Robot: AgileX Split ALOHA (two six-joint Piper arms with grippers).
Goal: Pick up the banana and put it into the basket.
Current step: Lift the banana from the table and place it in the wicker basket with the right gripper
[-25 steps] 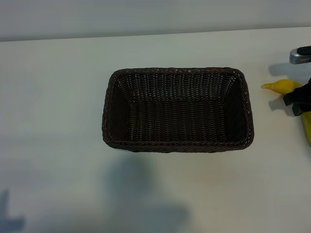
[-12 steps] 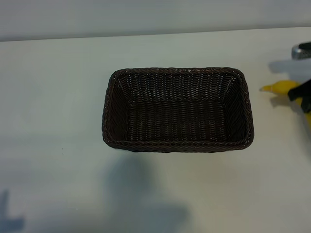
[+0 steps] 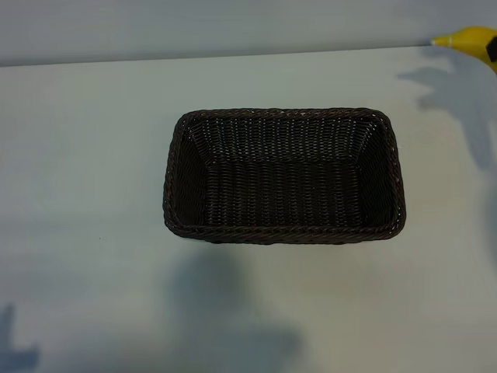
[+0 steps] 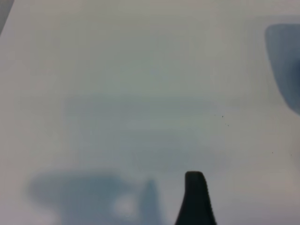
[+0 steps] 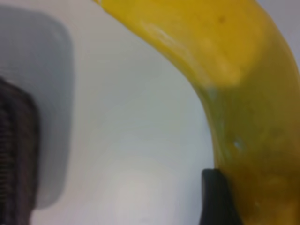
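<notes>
Banana (image 3: 471,40) shows only as a yellow stem end at the far upper right edge of the exterior view, lifted off the white counter (image 3: 85,194), with its soft shadow falling on the counter below and beside it. In the right wrist view the banana (image 5: 234,70) fills much of the picture as a broad yellow curve, and one dark finger (image 5: 216,197) of the right tool presses against its side; the right tool is clamped on the banana, though the tool's body lies outside the exterior view. White counter shows beneath the fruit, well clear of it.

The basket (image 3: 283,116), dark brown and woven, sits in the middle of the counter with nothing inside, well apart from the banana. A corner of the basket (image 5: 14,154) appears at the edge of the right wrist view.

The left tool is parked away from all this: its wrist view shows one dark fingertip (image 4: 195,199) over bare counter, and its fingers stand apart, holding nothing.
</notes>
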